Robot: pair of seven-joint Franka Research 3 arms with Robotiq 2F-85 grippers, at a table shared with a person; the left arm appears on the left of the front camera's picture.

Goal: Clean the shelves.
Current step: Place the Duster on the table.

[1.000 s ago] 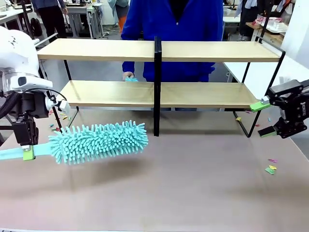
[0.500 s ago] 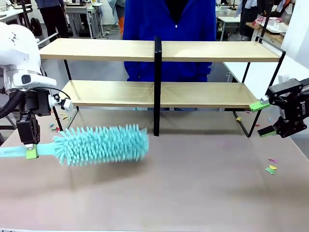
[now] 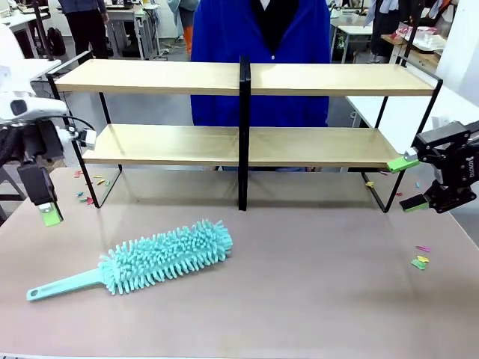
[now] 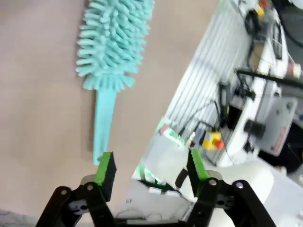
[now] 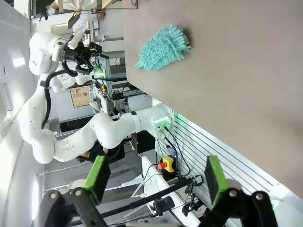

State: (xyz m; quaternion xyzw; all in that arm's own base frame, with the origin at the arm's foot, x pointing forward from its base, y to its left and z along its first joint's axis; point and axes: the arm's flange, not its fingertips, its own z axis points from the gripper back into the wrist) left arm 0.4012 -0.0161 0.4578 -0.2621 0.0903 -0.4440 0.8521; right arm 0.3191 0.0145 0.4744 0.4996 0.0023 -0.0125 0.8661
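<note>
surface: duster [image 3: 142, 259] flat on tabletop [image 3: 314, 284] | left hand [image 4: 150, 165] wide | right hand [image 5: 154, 179] wide — empty

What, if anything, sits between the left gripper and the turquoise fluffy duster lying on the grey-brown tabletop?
Nothing visible. The left gripper, jaws open and empty, hangs above the tabletop near its left edge. The turquoise fluffy duster lies flat in front of the light-wood two-tier shelves, its plastic handle pointing toward that gripper, with bare table between them.
</note>
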